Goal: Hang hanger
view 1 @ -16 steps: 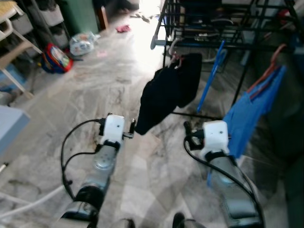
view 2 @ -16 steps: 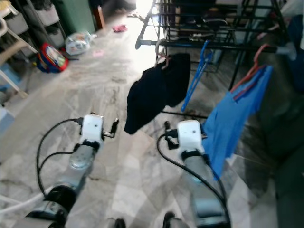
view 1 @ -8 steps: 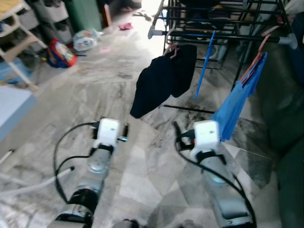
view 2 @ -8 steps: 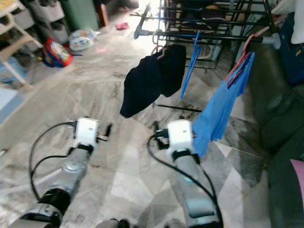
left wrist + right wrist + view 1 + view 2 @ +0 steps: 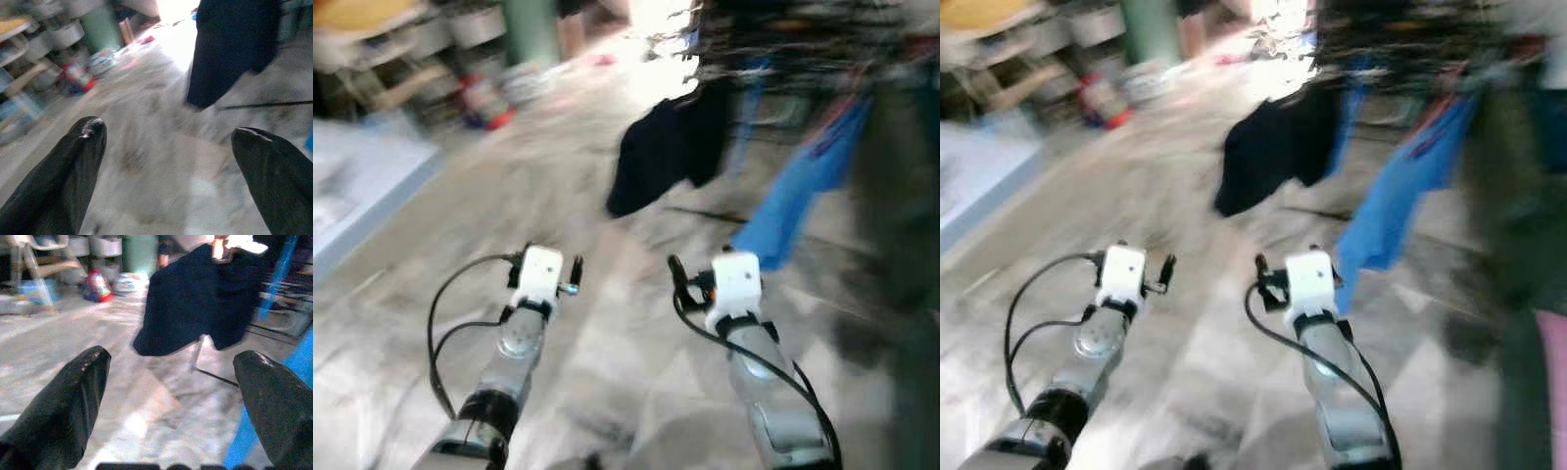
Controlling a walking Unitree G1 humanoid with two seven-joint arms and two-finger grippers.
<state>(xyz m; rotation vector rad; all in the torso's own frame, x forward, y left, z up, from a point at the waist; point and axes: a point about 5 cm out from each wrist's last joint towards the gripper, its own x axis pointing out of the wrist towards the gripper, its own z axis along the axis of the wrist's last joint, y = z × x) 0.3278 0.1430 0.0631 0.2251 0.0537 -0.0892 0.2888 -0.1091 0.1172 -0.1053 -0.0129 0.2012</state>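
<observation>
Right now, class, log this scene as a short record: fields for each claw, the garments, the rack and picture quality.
left claw: open, holds nothing, raised over the floor
right claw: open, holds nothing, faces the dark garment
dark garment: hangs from the rack
blue garment: hangs to the dark one's right
rack: ahead, blurred
picture: head views blurred

Drying rack (image 5: 803, 39) motion-blurred; hanger indiscernible; shelves (image 5: 401, 49) smeared.

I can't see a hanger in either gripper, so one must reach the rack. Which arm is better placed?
Probably the right. The right gripper is open and sits nearer the blue garment and rack; the left gripper, also open, is farther off.
</observation>
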